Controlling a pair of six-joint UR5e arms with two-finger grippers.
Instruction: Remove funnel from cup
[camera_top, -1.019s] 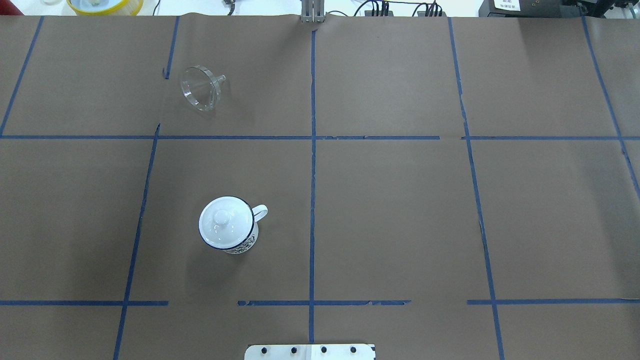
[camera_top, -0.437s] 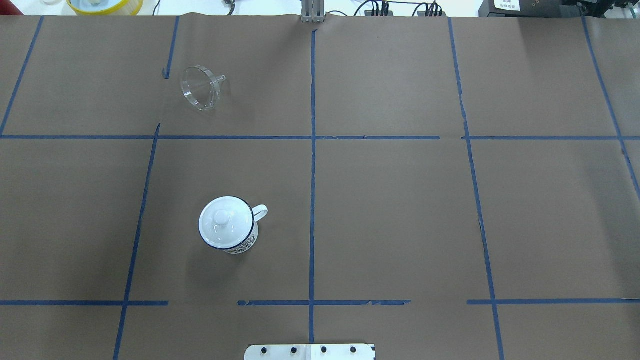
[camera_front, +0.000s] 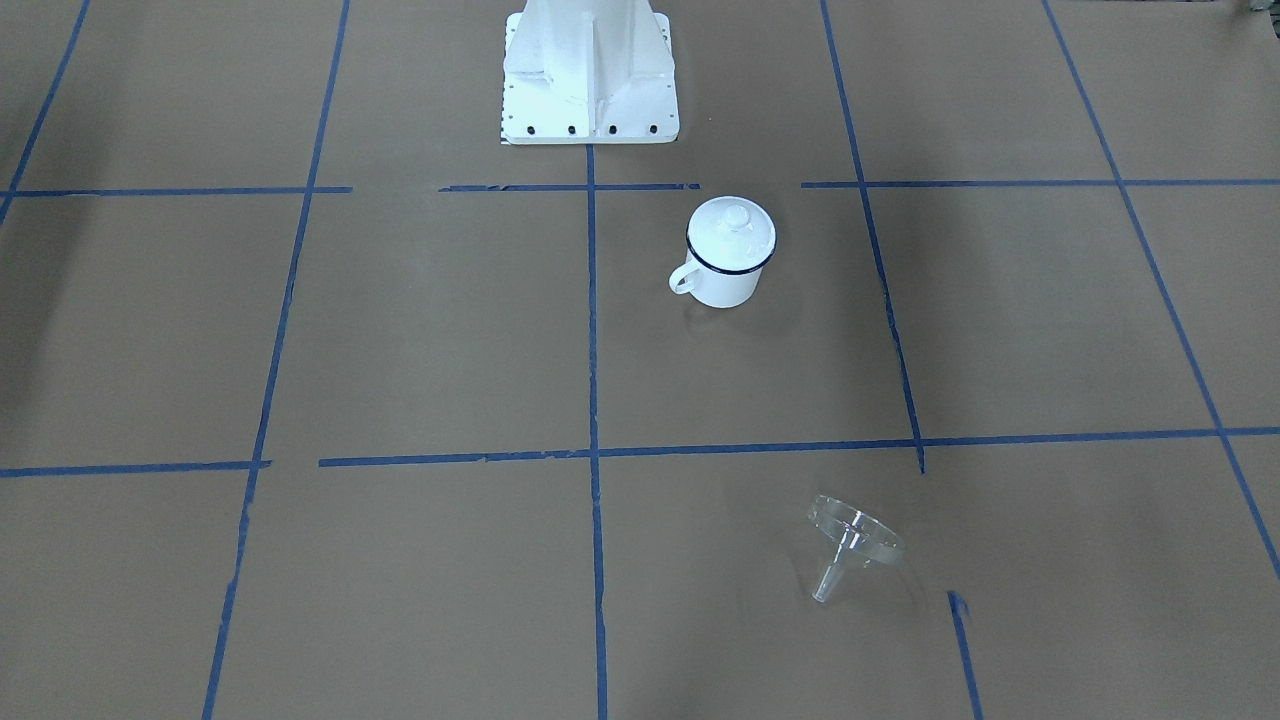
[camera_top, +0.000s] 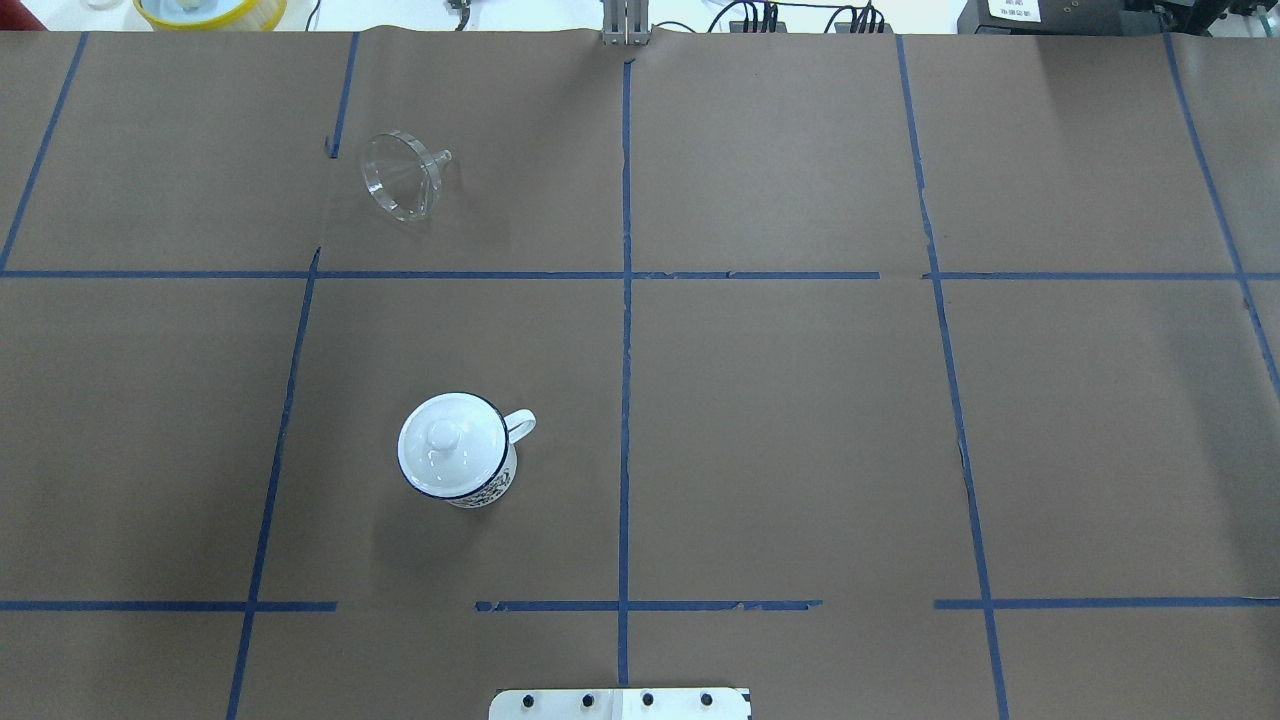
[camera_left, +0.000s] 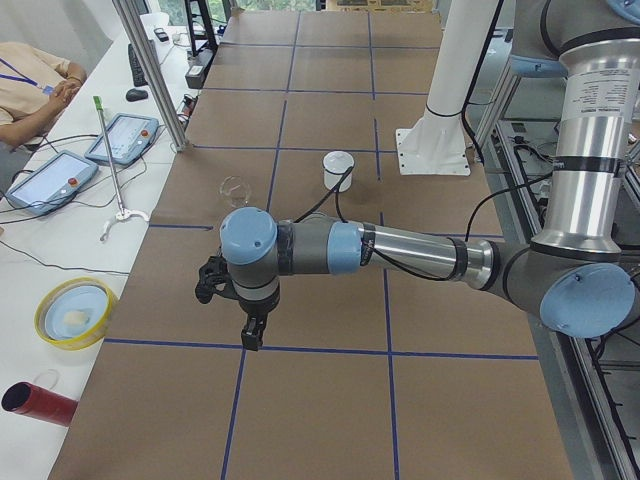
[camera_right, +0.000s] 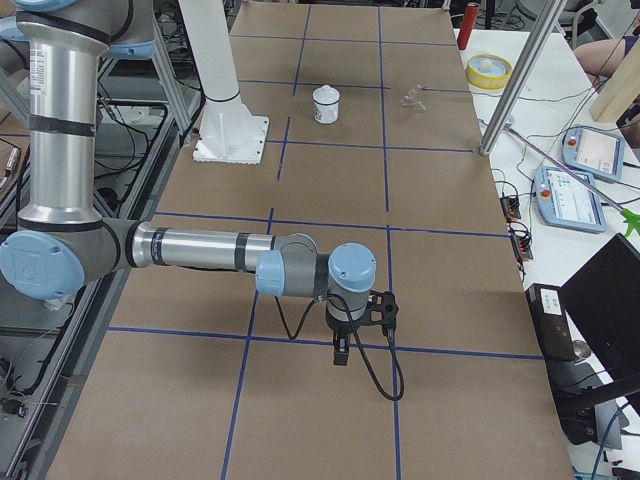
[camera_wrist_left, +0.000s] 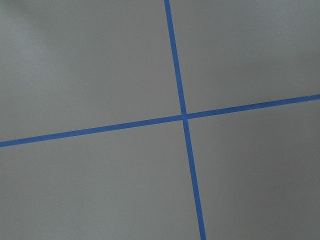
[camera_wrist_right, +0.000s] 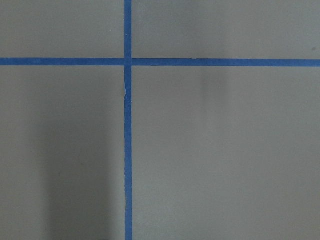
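The clear funnel (camera_top: 400, 178) lies on its side on the brown paper, far left of the table, apart from the cup; it also shows in the front view (camera_front: 852, 540). The white cup (camera_top: 488, 488) with a dark blue rim stands upright nearer the robot, a white domed lid (camera_top: 449, 445) with a knob on top of it; the front view shows the cup too (camera_front: 725, 285). My left gripper (camera_left: 250, 335) hangs near the table's left end, far from both. My right gripper (camera_right: 340, 355) hangs near the right end. Both show only in the side views, so I cannot tell if they are open or shut.
The robot's white base plate (camera_top: 620, 703) sits at the near edge. A yellow-rimmed bowl (camera_left: 75, 312), a red cylinder (camera_left: 40, 403), teach pendants (camera_left: 120, 138) and a metal post (camera_left: 150, 70) stand beside the table. An operator (camera_left: 30, 80) sits there.
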